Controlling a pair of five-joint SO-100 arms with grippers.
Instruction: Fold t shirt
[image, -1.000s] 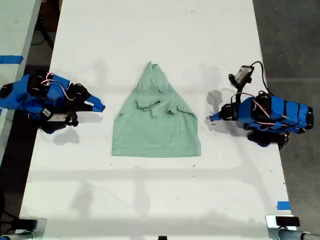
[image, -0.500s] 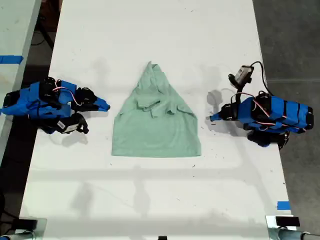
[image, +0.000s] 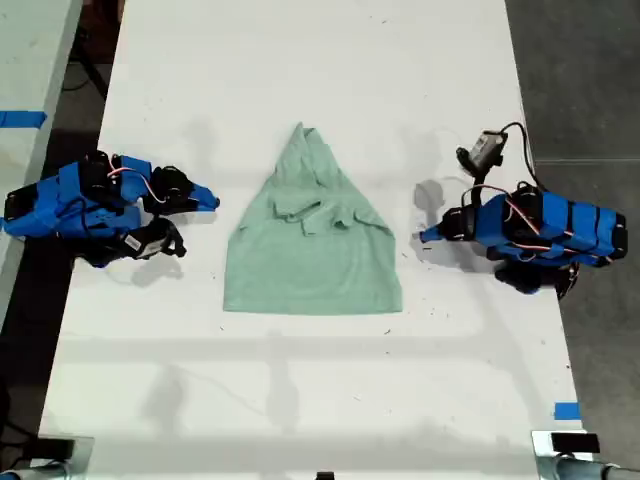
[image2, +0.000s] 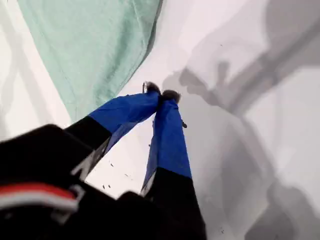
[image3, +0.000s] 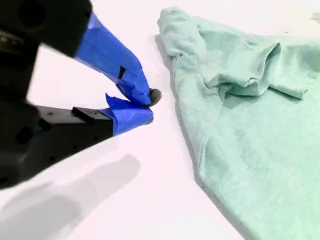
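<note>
- Both hands are low over the white desk (image: 320, 60), pressed together and empty.
- T shirt (image: 312, 245) lies partly folded mid-desk, between them.
- My first hand (image: 424, 237) sits at the exterior view's right; my second hand (image: 210, 201) at its left.

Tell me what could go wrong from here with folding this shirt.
1. My first gripper and my second gripper are both shut and beside the t shirt, not on it. Going in shut would likely shove the cloth and bunch its edge instead of pinching it.
2. The tucked-in sleeves lie loose and wrinkled. Lifting one side alone could spill them open.
</note>
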